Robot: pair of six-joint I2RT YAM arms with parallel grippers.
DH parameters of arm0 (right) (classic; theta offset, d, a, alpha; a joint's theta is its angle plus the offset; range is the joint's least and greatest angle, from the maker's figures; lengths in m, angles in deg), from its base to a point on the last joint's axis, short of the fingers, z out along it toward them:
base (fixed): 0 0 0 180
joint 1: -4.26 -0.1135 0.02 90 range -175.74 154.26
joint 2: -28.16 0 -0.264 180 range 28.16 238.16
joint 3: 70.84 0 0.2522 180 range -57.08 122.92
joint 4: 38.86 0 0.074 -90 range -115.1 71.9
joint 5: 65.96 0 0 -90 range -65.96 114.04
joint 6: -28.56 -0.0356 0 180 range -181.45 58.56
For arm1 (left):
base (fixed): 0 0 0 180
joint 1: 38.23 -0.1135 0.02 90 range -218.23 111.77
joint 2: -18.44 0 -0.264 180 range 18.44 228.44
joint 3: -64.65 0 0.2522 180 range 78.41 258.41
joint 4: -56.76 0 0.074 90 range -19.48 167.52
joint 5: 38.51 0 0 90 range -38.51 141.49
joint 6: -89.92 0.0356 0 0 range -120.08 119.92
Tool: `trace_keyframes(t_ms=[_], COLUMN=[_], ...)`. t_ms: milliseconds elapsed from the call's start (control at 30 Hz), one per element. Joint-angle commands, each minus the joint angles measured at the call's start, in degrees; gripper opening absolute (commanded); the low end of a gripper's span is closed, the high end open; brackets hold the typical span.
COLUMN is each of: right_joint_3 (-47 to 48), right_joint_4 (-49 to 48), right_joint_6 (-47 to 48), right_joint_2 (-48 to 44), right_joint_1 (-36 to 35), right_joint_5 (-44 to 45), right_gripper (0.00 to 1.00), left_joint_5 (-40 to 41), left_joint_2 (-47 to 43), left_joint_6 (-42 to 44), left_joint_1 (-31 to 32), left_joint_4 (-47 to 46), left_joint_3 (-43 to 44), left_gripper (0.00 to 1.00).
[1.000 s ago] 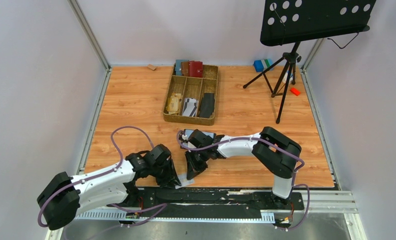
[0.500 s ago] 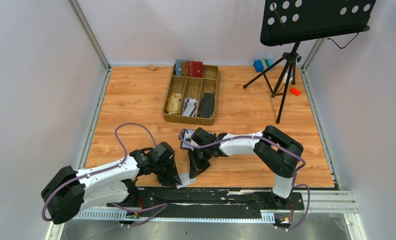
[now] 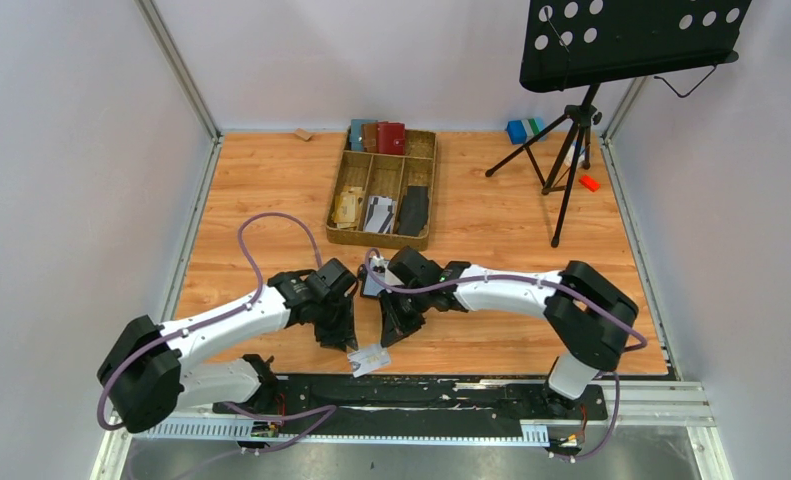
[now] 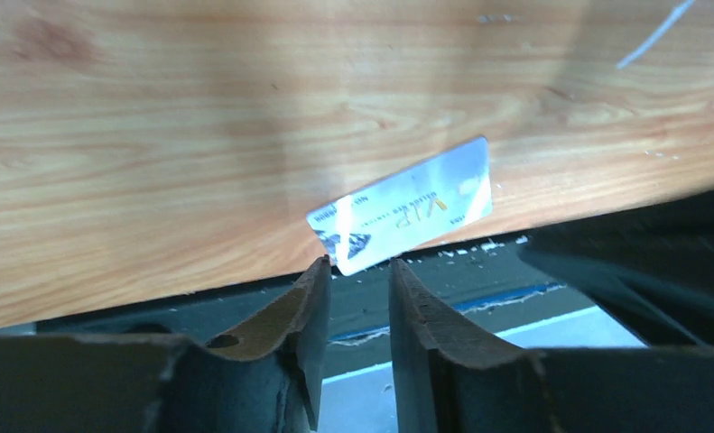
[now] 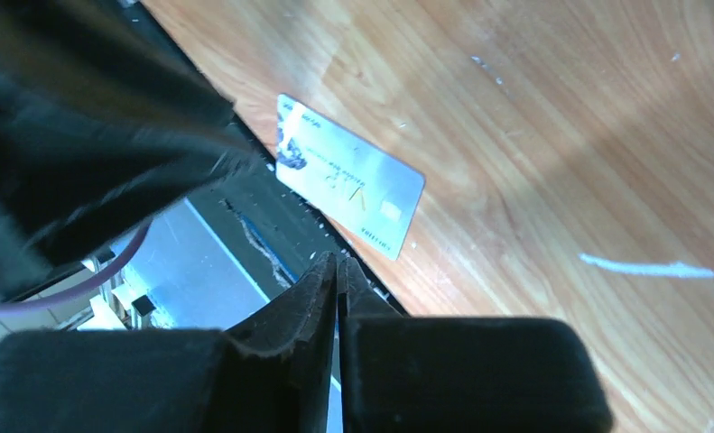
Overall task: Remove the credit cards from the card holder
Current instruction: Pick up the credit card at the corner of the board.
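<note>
One whitish credit card (image 3: 369,358) lies flat at the table's front edge, partly over the black base strip. It also shows in the left wrist view (image 4: 403,216) and in the right wrist view (image 5: 348,185). My left gripper (image 3: 337,337) is open and empty, just up and left of the card; its jaws (image 4: 357,268) stand a small gap apart. My right gripper (image 3: 390,331) is shut on nothing, its tips (image 5: 338,259) just past the card's near end. The black card holder (image 3: 370,284) lies behind the grippers, mostly hidden by the right wrist.
A wicker tray (image 3: 342,174) with wallets, cards and a black flat piece stands at the back centre. A music stand tripod (image 3: 569,150), a blue block (image 3: 517,131) and a small red piece (image 3: 589,183) are at the back right. The black base strip (image 3: 451,390) runs along the front edge.
My left gripper has drawn back up and away from the front edge, leaving the card lying free there. My right arm has moved slightly up and forward.
</note>
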Motion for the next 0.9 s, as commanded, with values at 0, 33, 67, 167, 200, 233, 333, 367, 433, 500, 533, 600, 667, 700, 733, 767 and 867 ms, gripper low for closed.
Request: trace_keyframes(t_ms=[0,33,67,167,200,233,333,367,433,500,533,600,667,700,733,767,867], right_joint_3=[0.58,-0.6,-2.27,-5.86,-7.17,-8.39,-11.51,-12.23,-13.62,-15.82,-17.08,-19.54,-20.62,-20.01,-18.59,-17.06,-13.96], right_joint_4=[2.1,2.15,2.32,3.45,3.74,3.86,4.63,4.89,4.49,0.76,-1.77,-7.39,-11.63,-11.87,-11.1,-9.91,-9.8], right_joint_6=[3.42,4.2,4.95,9.97,12.1,13.79,18.02,19.22,22.11,27.43,30.37,36.9,44.36,47.09,49.25,51.22,56.29], right_joint_2=[-8.66,-11.0,-13.23,-21.56,-24.49,-26.98,-34.27,-37.43,-41.43,-44.43,-45.79,-47.42,-46.56,-45.24,-43.35,-41.37,-35.89], right_joint_1=[0.17,0.1,0.04,-1.61,-2.77,-3.93,-7.84,-9.47,-13.99,-16.61,-17.81,-20.38,-22.83,-23.51,-23.93,-24.31,-26.63], right_joint_5=[3.93,4.78,6.55,12.35,14.35,16.84,24.83,28.58,37.97,41.51,42.59,44.15,43.87,42.75,40.73,39.26,39.93], right_gripper=[0.08,0.11,0.13,0.36,0.43,0.51,0.74,0.75,0.77,0.92,0.96,0.99,1.0,1.0,1.0,1.0,0.99], left_joint_5=[1.9,2.45,3.19,3.93,3.79,3.28,0.94,0.4,-1.04,-2.71,-2.94,-2.77,-3.48,-4.04,-4.53,-4.92,-5.0], left_joint_2=[3.17,4.77,6.19,10.64,11.93,13.15,16.85,18.19,21.5,23.7,24.75,26.55,28.14,28.89,29.52,30.08,30.96], left_joint_6=[7.14,8.79,10.45,15.51,16.8,18.05,20.91,21.77,23.43,24.92,25.9,27.44,28.87,29.31,29.62,29.88,30.75], left_joint_1=[-3.57,-4.02,-4.14,-4.66,-4.83,-4.86,-4.9,-4.9,-4.9,-4.9,-4.9,-4.9,-4.89,-4.9,-4.86,-4.82,-4.81], left_joint_4=[0.59,0.53,0.67,1.16,0.97,0.47,-0.6,-0.53,-0.16,-0.46,-0.28,0.56,1.39,1.71,2.03,2.19,1.79], left_joint_3=[3.84,5.01,6.46,10.71,11.87,13.04,15.68,16.75,17.9,18.33,18.6,19.28,19.95,20.14,20.4,20.54,20.33], left_gripper=[0.34,0.3,0.26,0.05,0.0,0.0,0.0,0.0,0.0,0.0,0.0,0.0,0.0,0.0,0.0,0.0,0.0])
